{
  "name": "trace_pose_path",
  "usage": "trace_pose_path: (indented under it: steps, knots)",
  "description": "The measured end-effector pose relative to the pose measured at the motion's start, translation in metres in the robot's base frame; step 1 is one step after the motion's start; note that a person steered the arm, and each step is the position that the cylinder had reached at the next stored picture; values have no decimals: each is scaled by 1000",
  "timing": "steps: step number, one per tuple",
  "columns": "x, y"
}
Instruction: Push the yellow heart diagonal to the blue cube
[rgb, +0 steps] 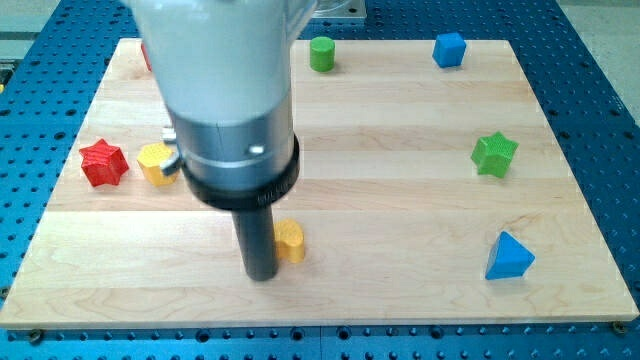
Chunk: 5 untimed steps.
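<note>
The yellow heart (291, 241) lies near the view's bottom, left of centre, partly hidden behind my rod. My tip (262, 274) rests on the board touching the heart's left side, slightly below it. The blue cube (449, 49) stands at the view's top right, far from the heart and tip.
A red star (102, 163) and a yellow block (155, 163) sit at the left. A green cylinder (321, 53) stands at the top centre, a green star (493, 154) at the right, a blue triangle (508, 257) at the bottom right. A red block shows at the top left behind the arm.
</note>
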<state>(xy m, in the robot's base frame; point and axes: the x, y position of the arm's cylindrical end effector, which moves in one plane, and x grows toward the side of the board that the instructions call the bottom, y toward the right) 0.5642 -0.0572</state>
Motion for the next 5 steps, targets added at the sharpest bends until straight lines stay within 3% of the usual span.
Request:
trace_pose_path:
  steps: [2, 4, 5]
  knots:
    - [38, 61]
    - [-41, 50]
    - [-8, 75]
